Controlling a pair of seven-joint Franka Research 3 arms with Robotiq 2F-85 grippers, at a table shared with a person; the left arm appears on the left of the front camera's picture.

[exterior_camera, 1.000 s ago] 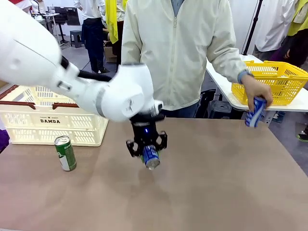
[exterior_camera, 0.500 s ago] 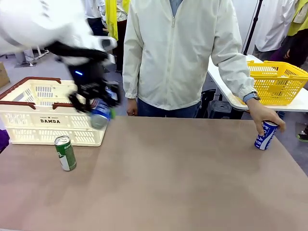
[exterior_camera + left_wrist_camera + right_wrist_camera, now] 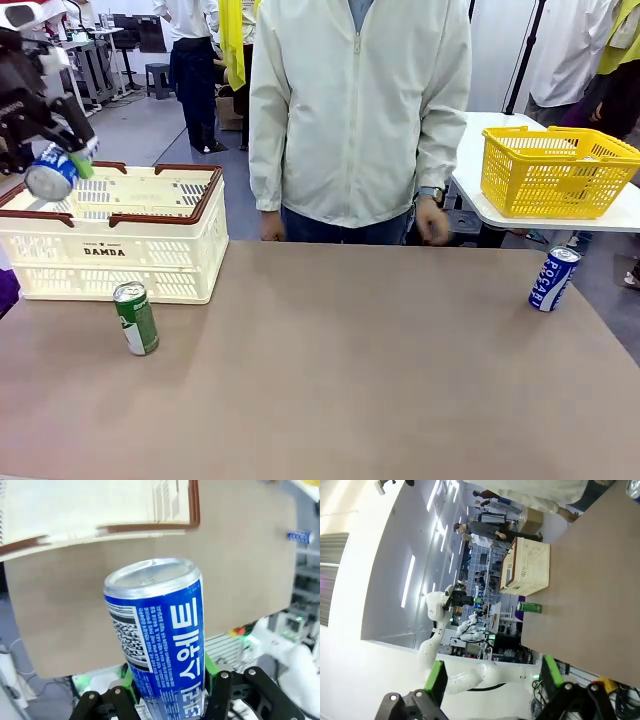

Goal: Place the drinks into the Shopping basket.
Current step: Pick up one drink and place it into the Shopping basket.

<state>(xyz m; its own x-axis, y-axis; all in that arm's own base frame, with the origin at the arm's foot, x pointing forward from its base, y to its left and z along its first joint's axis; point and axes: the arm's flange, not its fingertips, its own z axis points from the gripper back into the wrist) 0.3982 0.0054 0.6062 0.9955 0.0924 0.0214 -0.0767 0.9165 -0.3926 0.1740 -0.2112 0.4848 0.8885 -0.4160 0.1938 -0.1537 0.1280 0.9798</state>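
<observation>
Blue can (image 3: 157, 630) clamped in left gripper (image 3: 55, 168), near Shopping basket (image 3: 120, 250)'s left rim.

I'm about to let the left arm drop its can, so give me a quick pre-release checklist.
1. Left gripper has a firm hold on the held blue can: ok, jaws closed on its upper part.
2. Held can fully over the Shopping basket opening: cannot tell; the front view puts it at the basket's left end, near the rim.
3. Person's hand away from the basket: ok, it is by the table's far edge.
4. Right gripper free: ok, open and empty.
5. All drinks collected: not ok; the green can stands in front of the basket and the second blue can stands at the table's right side.
</observation>
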